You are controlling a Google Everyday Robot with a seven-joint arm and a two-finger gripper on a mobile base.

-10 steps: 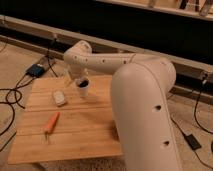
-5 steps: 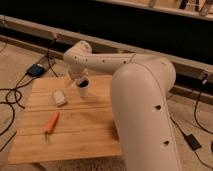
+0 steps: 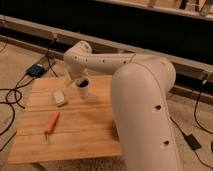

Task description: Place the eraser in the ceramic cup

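The eraser, a small whitish-beige block, lies flat on the wooden table, left of the cup. The ceramic cup, white with a dark inside, stands upright near the table's back middle. My gripper is at the end of the large white arm, just behind and left of the cup, above the table's back edge. It is apart from the eraser.
An orange carrot with a short stem lies on the table's front left. My bulky white arm covers the table's right side. Black cables and a blue box lie on the floor at left.
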